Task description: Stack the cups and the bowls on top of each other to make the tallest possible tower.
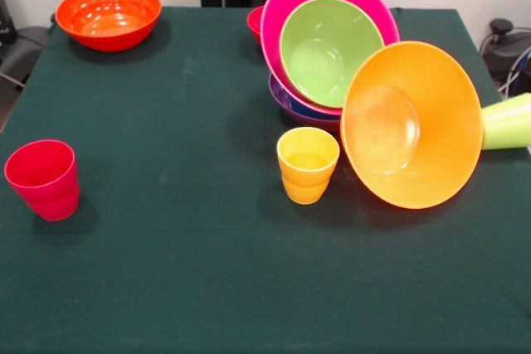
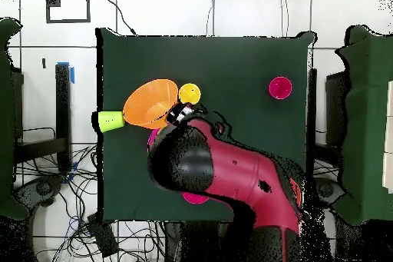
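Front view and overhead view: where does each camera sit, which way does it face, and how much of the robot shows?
Front view: across the table, facing the tilted bowls; no robot shows.
Overhead view: above, looking straight down; the red and black arm covers most of the bowls, gripper by the orange bowl.
Shared: orange bowl, yellow cup, red cup, lime green cup.

— How many cups show on the table?
— Three: a red cup [image 1: 43, 178]; a yellow cup [image 1: 307, 164]; a lime green cup [image 1: 508, 122] lying on its side.
— And bowls?
— Six can be counted: a red-orange bowl [image 1: 109, 16]; a pink bowl [image 1: 286, 6]; a green bowl [image 1: 328, 50]; a purple bowl [image 1: 288, 101]; a light orange bowl [image 1: 412, 124]; the edge of a small red bowl [image 1: 254, 21].
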{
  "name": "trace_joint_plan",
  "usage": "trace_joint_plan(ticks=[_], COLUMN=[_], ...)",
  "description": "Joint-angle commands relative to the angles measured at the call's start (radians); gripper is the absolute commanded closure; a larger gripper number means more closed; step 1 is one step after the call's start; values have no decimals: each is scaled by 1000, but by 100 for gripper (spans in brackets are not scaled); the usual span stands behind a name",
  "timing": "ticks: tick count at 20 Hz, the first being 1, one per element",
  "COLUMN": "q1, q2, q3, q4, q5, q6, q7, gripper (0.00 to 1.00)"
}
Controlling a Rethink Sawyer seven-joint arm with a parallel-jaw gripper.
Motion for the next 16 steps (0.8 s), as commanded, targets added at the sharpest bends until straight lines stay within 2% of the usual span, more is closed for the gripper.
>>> trace_joint_plan(ticks=[1,7,16], q1=[-90,-206,-340], q2=[-48,-49,-89], q3=[175,265,346], q4=[164,256,318], q5=[-13,-39,-99], q6=[66,-40,-36], q7=[-178,-199,-231], gripper=[0,0,0])
